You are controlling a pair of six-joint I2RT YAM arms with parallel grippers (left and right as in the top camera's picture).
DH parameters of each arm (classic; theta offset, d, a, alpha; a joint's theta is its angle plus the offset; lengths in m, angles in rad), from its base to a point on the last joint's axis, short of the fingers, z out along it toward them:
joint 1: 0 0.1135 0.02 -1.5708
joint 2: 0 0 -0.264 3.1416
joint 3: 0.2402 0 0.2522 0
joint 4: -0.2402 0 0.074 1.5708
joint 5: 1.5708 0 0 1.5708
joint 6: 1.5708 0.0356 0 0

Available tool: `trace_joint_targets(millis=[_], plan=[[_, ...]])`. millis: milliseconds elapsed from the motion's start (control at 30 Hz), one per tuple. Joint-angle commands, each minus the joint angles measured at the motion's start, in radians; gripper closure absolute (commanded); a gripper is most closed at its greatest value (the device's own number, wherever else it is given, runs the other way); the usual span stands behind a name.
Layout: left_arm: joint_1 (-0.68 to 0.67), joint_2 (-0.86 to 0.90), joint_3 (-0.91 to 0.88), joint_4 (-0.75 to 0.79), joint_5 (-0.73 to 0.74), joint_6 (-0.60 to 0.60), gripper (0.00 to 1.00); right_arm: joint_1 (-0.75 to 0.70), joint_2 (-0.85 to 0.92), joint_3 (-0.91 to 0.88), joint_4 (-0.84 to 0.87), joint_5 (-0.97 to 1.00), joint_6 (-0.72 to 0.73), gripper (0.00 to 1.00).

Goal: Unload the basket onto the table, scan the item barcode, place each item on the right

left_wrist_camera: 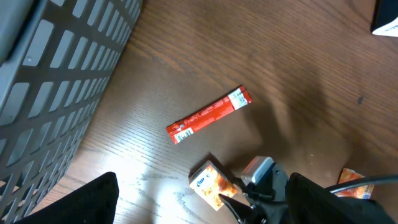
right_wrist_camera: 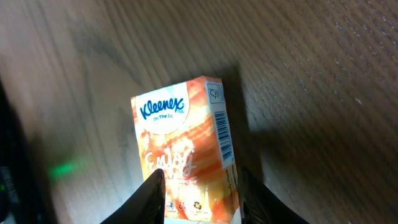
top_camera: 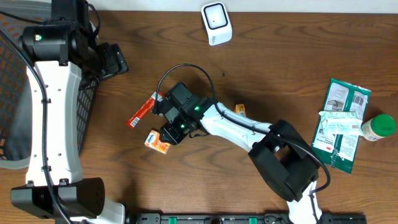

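Observation:
An orange Kleenex tissue pack (right_wrist_camera: 183,143) lies flat on the wooden table, a barcode along its right edge. My right gripper (right_wrist_camera: 202,199) hovers just over its near end, fingers partly closed. From overhead the pack (top_camera: 157,142) sits just left of the right gripper (top_camera: 170,132). The white scanner (top_camera: 216,23) stands at the table's far edge. My left gripper (left_wrist_camera: 199,211) hovers open, nothing between its fingers, and sits at the far left in the overhead view (top_camera: 115,61).
A red stick packet (top_camera: 142,111) lies just behind the tissue pack. A small orange item (top_camera: 240,110) sits beside the right arm. A green pouch (top_camera: 341,124) and a green-capped bottle (top_camera: 379,127) lie at the right. A dark mesh basket (top_camera: 12,93) fills the left edge.

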Motion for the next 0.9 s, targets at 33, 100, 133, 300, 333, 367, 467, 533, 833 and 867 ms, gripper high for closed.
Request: trace_joint_targets(millis=[33, 100, 133, 300, 333, 367, 467, 533, 833, 867], plan=[[0.003, -0.009, -0.003, -0.003, 0.005, 0.013, 0.14, 0.027, 0.009, 0.005, 0.003, 0.07, -0.014, 0.68], [0.003, -0.009, -0.003, -0.003, 0.005, 0.013, 0.14, 0.033, 0.009, 0.005, 0.003, 0.07, -0.014, 0.69], [0.003, -0.009, -0.003, -0.003, 0.005, 0.013, 0.14, 0.035, 0.009, 0.005, 0.003, 0.07, -0.014, 0.69], [0.003, -0.009, -0.003, -0.003, 0.005, 0.013, 0.14, 0.05, 0.011, 0.005, 0.002, 0.092, -0.013, 0.73], [0.003, -0.009, -0.003, -0.003, 0.005, 0.013, 0.14, 0.053, 0.011, 0.005, 0.002, 0.092, -0.013, 0.73], [0.003, -0.009, -0.003, -0.003, 0.005, 0.013, 0.14, 0.056, 0.011, 0.004, 0.002, 0.092, -0.013, 0.73], [0.003, -0.009, -0.003, -0.003, 0.005, 0.013, 0.14, 0.062, 0.019, 0.004, 0.002, 0.12, -0.013, 0.73], [0.003, -0.009, -0.003, -0.003, 0.005, 0.013, 0.14, 0.063, 0.033, 0.004, 0.002, 0.138, -0.013, 0.72], [0.003, -0.009, -0.003, -0.003, 0.005, 0.013, 0.14, 0.061, 0.042, 0.009, -0.001, 0.146, -0.005, 0.89], [0.003, -0.009, -0.003, -0.003, 0.005, 0.013, 0.14, 0.057, 0.03, 0.011, -0.005, 0.156, -0.006, 0.93]])
